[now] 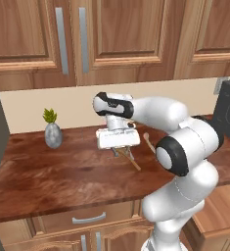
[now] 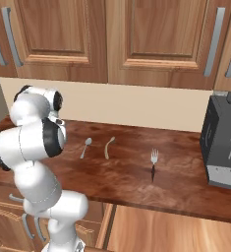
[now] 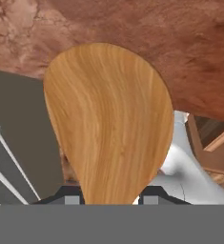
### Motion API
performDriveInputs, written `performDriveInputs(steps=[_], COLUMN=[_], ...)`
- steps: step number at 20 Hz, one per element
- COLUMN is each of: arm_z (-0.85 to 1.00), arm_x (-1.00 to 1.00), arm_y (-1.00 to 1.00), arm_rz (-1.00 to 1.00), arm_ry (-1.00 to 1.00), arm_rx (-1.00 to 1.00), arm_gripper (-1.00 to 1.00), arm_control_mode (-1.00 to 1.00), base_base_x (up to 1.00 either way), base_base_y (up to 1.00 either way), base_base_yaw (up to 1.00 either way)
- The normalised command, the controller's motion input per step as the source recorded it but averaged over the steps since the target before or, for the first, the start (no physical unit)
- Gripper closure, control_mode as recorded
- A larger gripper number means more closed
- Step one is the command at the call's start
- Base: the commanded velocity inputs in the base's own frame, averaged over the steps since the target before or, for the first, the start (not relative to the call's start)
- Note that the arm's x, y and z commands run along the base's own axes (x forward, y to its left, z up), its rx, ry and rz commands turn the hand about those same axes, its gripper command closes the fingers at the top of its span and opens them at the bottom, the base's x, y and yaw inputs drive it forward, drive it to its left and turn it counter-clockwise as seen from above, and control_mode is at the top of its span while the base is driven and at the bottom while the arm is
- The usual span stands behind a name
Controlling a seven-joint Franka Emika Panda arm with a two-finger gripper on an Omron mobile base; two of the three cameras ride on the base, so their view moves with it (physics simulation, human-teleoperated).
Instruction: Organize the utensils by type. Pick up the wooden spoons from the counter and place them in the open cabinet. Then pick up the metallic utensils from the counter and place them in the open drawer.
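**Tool carrying a wooden spoon above the counter**

The tool (image 1: 121, 152) hangs a little above the counter (image 1: 48, 171), fingers pointing down, clenched on an orange-brown wooden spoon (image 1: 130, 159) whose slim handle slants out below it. In the hand view the spoon's bowl (image 3: 108, 119) stands right up against the camera between the two dark fingertips (image 3: 68, 194), so the grip looks centred and the spoon is clear of the wood below.

From where I stand, the job now is the carry to the open cabinet. Every door I can see is closed, so I cannot tell which one is the open cabinet; it must lie off to one side. I would lift straight up first, keeping the loose end of the spoon from dragging on the counter, then swing slowly, since a thin handle pinched at one point can pivot in the grip. Level it before entering the shelf, and let go only when it rests flat.

Further along the counter, well away from the tool, lie a grey metal spoon (image 2: 86, 146), a pale beige wooden spoon (image 2: 108, 146) and a fork (image 2: 154, 160). A small potted plant (image 1: 52, 130) stands to the tool's other side, clear of the path.
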Motion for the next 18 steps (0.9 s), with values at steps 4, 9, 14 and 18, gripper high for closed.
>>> performDriveInputs(steps=[4, 9, 14, 18], arm_z=[0.31, 0.15, 0.14, 0.24], arm_x=[-0.48, -0.51, -0.62, -0.54], arm_y=[-0.17, -0.22, -0.23, -0.29], arm_rz=[0.22, 0.23, 0.17, 0.09], arm_ry=[0.17, 0.03, -0.02, -0.04], arm_rx=[0.0, 0.03, 0.13, 0.27], arm_gripper=[1.0, 1.0, 1.0, 1.0], arm_control_mode=[-1.0, -1.0, -1.0, -1.0], base_base_x=[0.0, 0.0, 0.0, 0.0], base_base_y=[0.0, 0.0, 0.0, 0.0], base_base_yaw=[0.0, 0.0, 0.0, 0.0])
